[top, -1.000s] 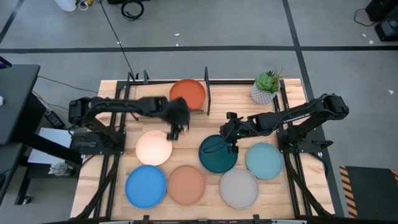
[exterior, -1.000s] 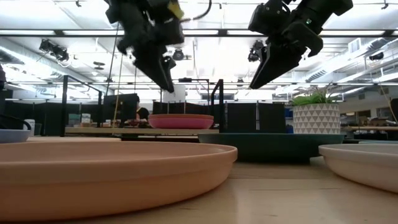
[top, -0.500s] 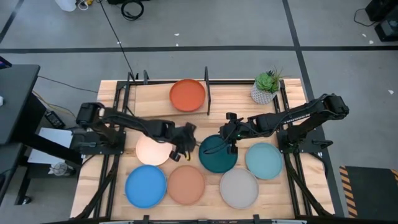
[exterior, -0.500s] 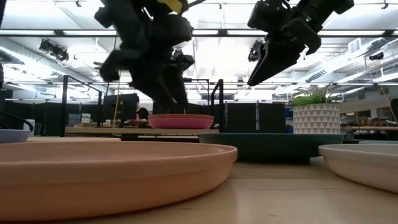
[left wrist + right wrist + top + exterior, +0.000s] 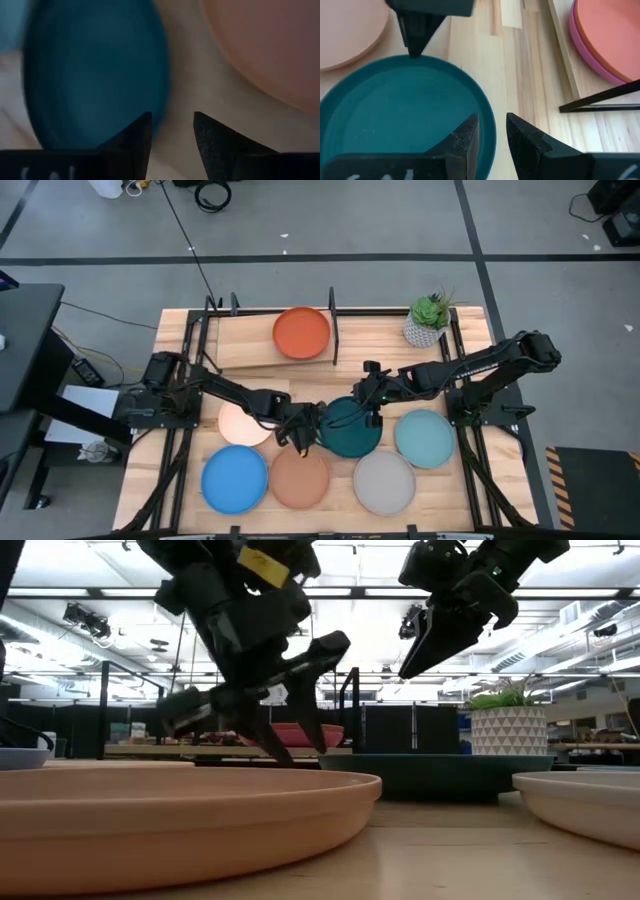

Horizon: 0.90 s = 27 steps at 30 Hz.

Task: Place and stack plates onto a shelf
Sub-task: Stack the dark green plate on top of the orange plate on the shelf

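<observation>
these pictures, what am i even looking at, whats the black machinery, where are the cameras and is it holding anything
Two black robot arms work at a wooden table. One camera looks straight down, one sits at table height, and one rides on each wrist, looking past its own fingers.

Loose plates lie on the table: cream, blue, terracotta, grey, pale teal and dark teal. An orange plate sits on a magenta one on the shelf, beside a potted plant.

The left gripper has come down between the terracotta and dark teal plates, fingers apart, holding nothing. The right gripper hangs over the dark teal plate's rim, also empty.
</observation>
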Available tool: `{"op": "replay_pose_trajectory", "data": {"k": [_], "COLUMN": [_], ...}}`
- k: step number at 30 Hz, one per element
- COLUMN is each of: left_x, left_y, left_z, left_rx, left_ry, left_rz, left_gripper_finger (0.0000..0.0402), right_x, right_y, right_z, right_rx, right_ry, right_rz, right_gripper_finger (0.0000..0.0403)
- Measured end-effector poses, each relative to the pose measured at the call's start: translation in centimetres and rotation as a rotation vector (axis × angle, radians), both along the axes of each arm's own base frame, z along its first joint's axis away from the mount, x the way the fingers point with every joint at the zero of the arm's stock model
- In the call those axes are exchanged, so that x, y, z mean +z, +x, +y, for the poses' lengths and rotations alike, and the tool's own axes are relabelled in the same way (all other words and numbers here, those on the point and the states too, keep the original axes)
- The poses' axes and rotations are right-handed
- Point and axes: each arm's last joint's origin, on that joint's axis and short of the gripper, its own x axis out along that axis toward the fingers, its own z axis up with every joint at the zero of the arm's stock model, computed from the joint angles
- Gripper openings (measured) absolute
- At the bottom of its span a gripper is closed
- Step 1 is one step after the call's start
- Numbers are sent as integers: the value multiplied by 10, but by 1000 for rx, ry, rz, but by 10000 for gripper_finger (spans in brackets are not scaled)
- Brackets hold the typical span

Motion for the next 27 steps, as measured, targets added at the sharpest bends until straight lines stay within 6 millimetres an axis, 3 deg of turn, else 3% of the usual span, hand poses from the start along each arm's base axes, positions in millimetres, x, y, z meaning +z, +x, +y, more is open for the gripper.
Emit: {"op": "replay_pose_trajectory", "data": {"k": [7, 12, 15, 22, 27], "left_x": [-16, -12, 4, 69, 102], "left_y": [8, 3, -4, -42, -71], "left_z": [2, 2, 2, 5, 27], "left_rx": [2, 28, 77, 216, 389], "left_ry": [34, 38, 14, -139, -189], "left_rz": [-15, 23, 31, 39, 54], "left_gripper_finger": [131, 59, 17, 21, 17], "right_x": [0, 0, 0, -2, 0], "right_y": [0, 0, 0, -2, -1], "right_z": [0, 0, 0, 0, -1], "right_rx": [-3, -4, -5, -21, -33], "right_ry": [6, 8, 8, 16, 3], "right_rz": [-5, 4, 3, 19, 7], "right_gripper_finger": [105, 105, 105, 105, 105]}}
